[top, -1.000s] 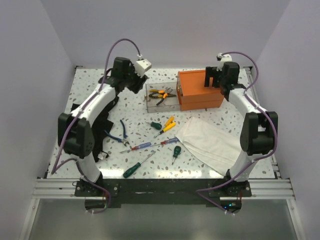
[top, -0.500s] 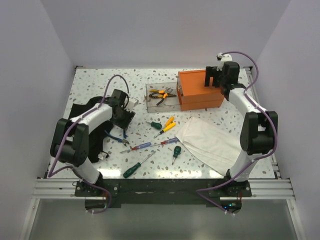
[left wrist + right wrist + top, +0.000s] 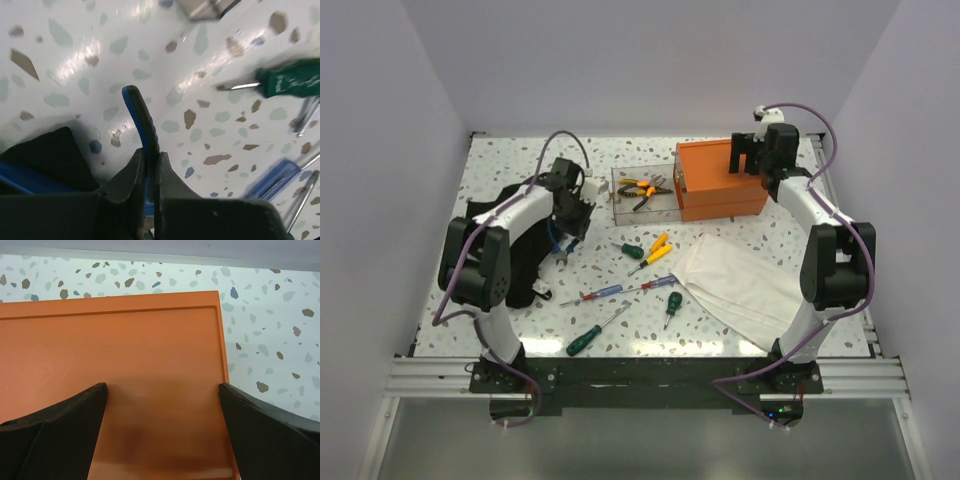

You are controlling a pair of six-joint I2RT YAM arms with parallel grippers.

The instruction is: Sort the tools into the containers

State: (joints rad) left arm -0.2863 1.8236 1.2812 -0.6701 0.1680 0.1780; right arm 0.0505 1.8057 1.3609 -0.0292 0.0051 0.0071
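Left wrist view: my left jaws clamp a blue-sleeved metal pliers handle [image 3: 143, 122]; right wrist view: my right jaws gape wide over the orange rectangular plastic box [image 3: 130, 365].

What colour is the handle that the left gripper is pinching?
Blue with a black edge. The handle sticks out past the left gripper, clearest in the left wrist view.
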